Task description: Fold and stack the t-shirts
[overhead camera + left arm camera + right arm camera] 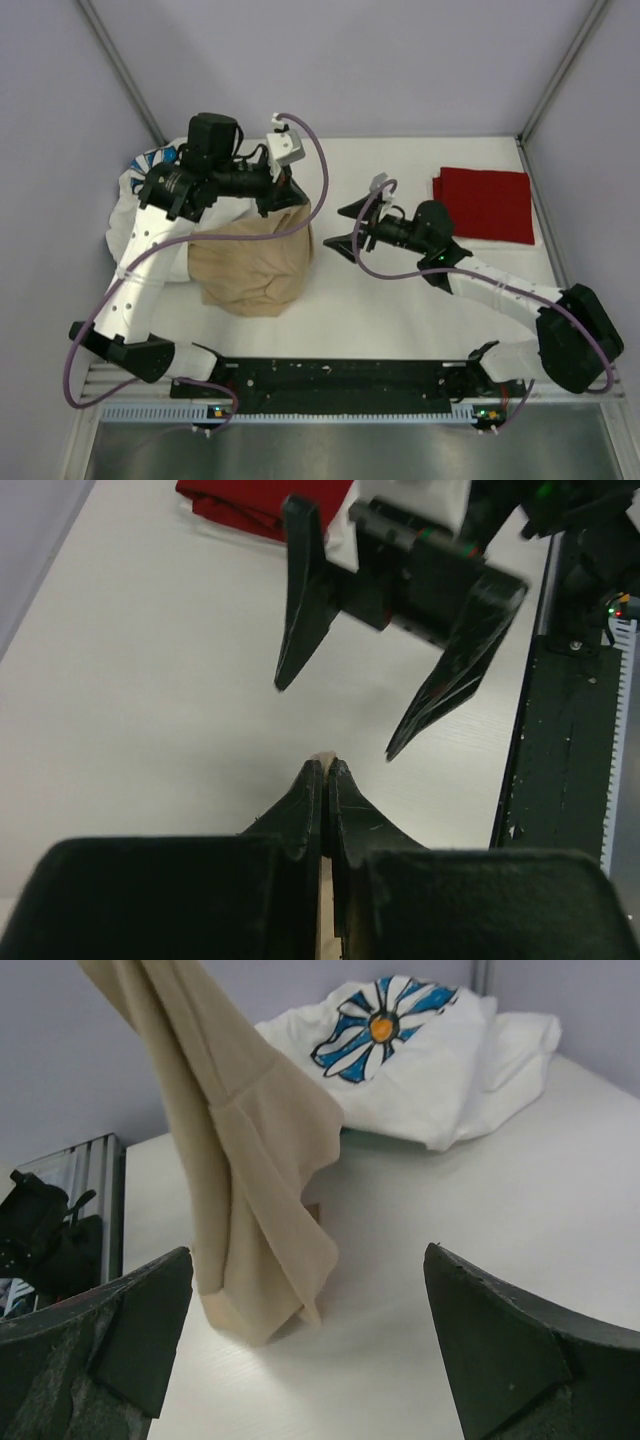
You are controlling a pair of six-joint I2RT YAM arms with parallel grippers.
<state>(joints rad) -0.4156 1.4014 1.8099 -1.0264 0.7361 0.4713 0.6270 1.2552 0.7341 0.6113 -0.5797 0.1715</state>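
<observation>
Tan t-shirt (250, 268) is held up by one edge, rest draped onto the desk (400, 320). Dark red t-shirt (485, 203) is laid folded flat, far right. White daisy-print t-shirt (400, 1050) is bunched up, far left.

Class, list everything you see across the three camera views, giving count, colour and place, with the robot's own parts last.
tan t-shirt: one, tan, hanging over the table's left half, lower end on the surface
daisy t-shirt: one, white with a blue-and-orange daisy, heaped far left
red t-shirt: one, dark red, folded flat, far right
table: one, white, under everything
left arm: one, white and black, jaws shut on the tan t-shirt
right arm: one, white and black, jaws open and empty, mid-table
</observation>
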